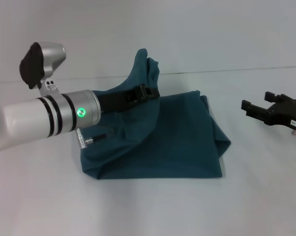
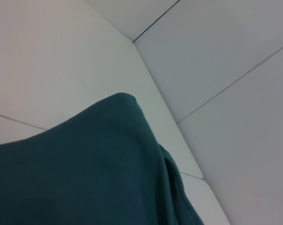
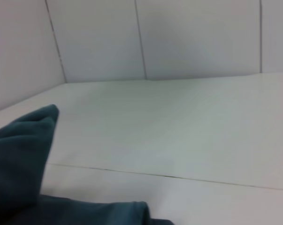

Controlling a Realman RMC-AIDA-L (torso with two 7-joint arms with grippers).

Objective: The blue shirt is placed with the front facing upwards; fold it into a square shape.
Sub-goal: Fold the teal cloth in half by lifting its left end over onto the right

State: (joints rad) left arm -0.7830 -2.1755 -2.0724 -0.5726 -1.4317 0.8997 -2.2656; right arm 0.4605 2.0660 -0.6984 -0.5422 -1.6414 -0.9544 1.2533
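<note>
The left gripper [image 1: 147, 91] is reaching in over the middle of the blue shirt [image 1: 172, 142], and its black jaws are pinching a fold of the teal cloth and holding it up off the surface [image 1: 148, 206]. The lifted cloth is rising into a peak above and behind the jaws, with its tip standing higher than the rest of the garment. From there the fabric is draping down in loose folds toward the near left corner.

Behind the jaws, the silver forearm [image 1: 44, 118] is stretching back to the left edge of the head view, with a green light glowing on its wrist ring. A thin cable end is hanging just under the wrist, over the shirt's left part.

The rest of the shirt is lying flat on the white surface as a roughly rectangular folded bundle, plain teal side showing, with its right edge bunching up slightly. In the left wrist view the raised cloth is filling the lower part of the picture against the pale wall panels.

The right gripper [image 1: 258, 109] is hovering well off to the right of the shirt, apart from it, and its black jaws are standing spread and holding nothing. The right wrist view is catching the shirt's peak from the side.
</note>
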